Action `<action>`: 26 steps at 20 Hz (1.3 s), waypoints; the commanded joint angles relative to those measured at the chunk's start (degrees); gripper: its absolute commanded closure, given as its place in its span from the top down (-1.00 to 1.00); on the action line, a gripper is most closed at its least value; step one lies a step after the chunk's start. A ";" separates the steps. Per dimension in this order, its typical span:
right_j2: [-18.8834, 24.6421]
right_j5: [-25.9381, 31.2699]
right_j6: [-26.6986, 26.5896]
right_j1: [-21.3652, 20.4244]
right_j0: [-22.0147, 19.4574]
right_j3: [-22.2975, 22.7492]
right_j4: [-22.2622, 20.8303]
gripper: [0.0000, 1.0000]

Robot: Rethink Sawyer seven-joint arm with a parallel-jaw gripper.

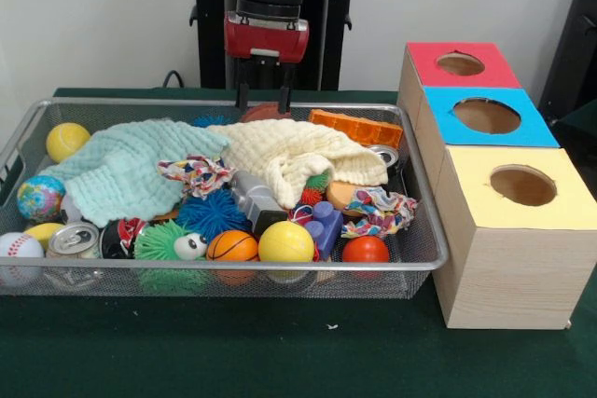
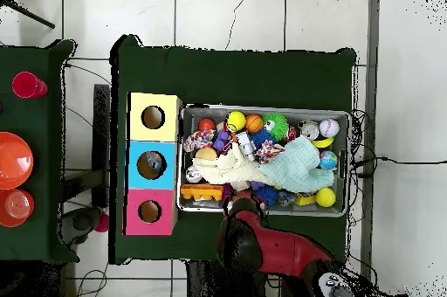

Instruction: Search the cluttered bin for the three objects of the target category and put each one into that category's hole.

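Observation:
My gripper (image 1: 263,100) hangs open over the far rim of the wire mesh bin (image 1: 424,221), just above a reddish-brown object (image 1: 266,112), with nothing between its fingers. In the overhead view the arm (image 2: 262,245) covers it. The bin holds a yellow ball (image 1: 285,242), a small basketball (image 1: 231,246), a red ball (image 1: 366,250), a baseball (image 1: 19,246), a globe ball (image 1: 40,198), a can (image 1: 73,240), spiky toys and rope toys. To the bin's right stand three boxes, each with a hole: red (image 1: 460,63), blue (image 1: 486,116) and yellow (image 1: 522,185).
A mint cloth (image 1: 126,170) and a cream cloth (image 1: 298,156) cover the middle of the bin and hide what lies under them. An orange block (image 1: 356,128) lies at the far right. In the overhead view, red cups and plates (image 2: 13,158) sit on a side table.

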 commanded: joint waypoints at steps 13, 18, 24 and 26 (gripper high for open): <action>12.93 -5.67 13.05 4.98 -6.92 4.37 0.43 1.00; 11.17 -11.89 12.80 5.86 -5.59 2.83 -0.75 1.00; 9.84 -16.60 12.29 5.21 -4.55 2.57 -0.92 1.00; 9.79 -17.27 12.01 5.21 -4.53 2.51 -1.03 1.00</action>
